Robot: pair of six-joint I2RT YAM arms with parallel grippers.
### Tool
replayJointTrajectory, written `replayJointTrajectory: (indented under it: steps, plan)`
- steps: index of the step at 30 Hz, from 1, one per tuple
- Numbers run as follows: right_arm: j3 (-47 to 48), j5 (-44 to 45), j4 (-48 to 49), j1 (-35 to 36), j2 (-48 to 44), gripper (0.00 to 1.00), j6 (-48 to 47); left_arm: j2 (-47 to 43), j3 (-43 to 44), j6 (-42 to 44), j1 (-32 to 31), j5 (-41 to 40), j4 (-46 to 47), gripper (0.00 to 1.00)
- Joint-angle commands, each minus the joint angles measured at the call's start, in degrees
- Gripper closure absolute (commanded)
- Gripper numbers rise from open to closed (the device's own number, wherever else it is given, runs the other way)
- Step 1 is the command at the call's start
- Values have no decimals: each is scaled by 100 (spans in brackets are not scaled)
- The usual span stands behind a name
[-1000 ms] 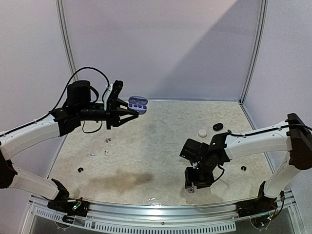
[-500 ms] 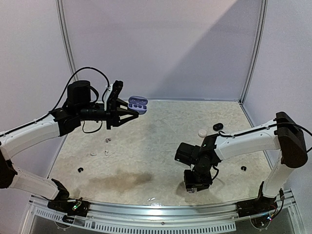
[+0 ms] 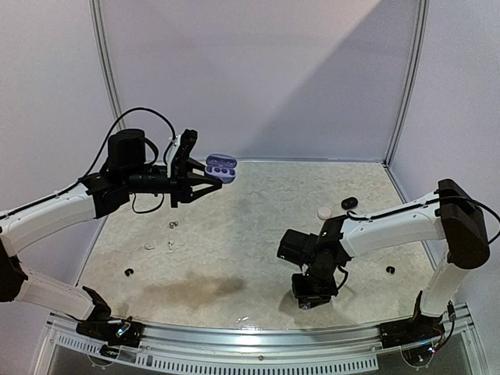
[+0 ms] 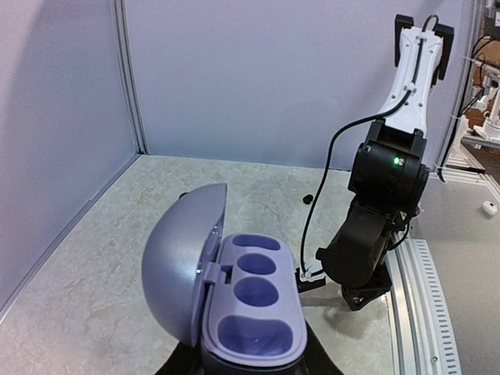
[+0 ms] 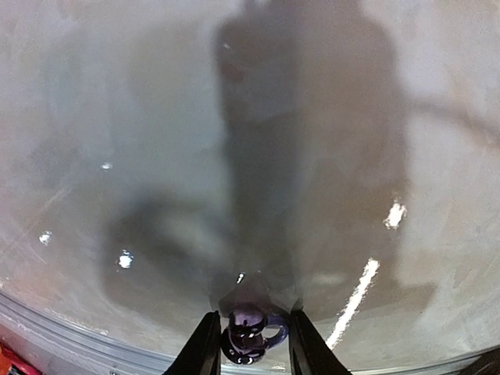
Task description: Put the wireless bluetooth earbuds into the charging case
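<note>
In the overhead view, the left gripper (image 3: 209, 175) is raised above the far left of the table (image 3: 258, 234), its fingers clamped on the charging case (image 3: 221, 166), a lilac shell held with its lid open. The right gripper (image 3: 308, 301) points down at the tabletop near the front edge, right of centre. Several tiny loose buds (image 3: 173, 224) lie on the left half of the table, with one black bud (image 3: 128, 272) nearer the front and another (image 3: 390, 270) far to the right. A white pebble-shaped case (image 3: 323, 212) and a black case (image 3: 349, 203) sit close together at the far right.

The left wrist camera shows the charging case (image 4: 251, 303) from just behind. Its domed lid (image 4: 181, 266) is swung up on the left and its four recesses are bare. The dark fingertips (image 4: 181, 362) grip its lower edge. Beyond it, the right arm (image 4: 384, 203) bends down to the table.

The right wrist camera looks straight down at the glossy tabletop. A dark, purplish earbud (image 5: 250, 336) lies on the surface between the two fingers (image 5: 205, 348) of the right gripper (image 5: 250, 348). They flank it, and it cannot be told whether they actually pinch it.
</note>
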Motion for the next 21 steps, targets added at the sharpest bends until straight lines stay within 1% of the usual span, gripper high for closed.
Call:
replayJointTrajectory:
  steps: [1,2,6,8,9,10,13,16,19,21]
  plan:
    - [285,-61,217,41,289,72,-786,29,-93,103,34,-22,35,100]
    - [381,-54,180,38,357,73,-988,29,-99,119,34,-25,44,100]
    - [855,157,-155,41,878,75,-2319,11,-82,197,34,-41,41,100]
    - [1042,300,-277,43,1044,75,-2815,-11,-80,260,34,-65,13,100]
    - [1301,480,-430,41,1184,74,-3331,-45,-74,321,34,-106,-52,100]
    - [1425,544,-478,43,1244,74,-3497,-52,-73,346,34,-120,-78,100]
    - [1732,636,-454,43,1345,69,-4084,-72,-73,412,34,-157,-128,100]
    - [1832,802,-379,45,1335,63,-4619,-86,-56,442,34,-173,-139,100]
    - [1824,847,-406,44,1341,59,-4977,-92,-63,426,43,-159,-127,100]
    - [1832,1048,-493,40,1370,54,-5146,-96,-81,381,43,-145,-76,100]
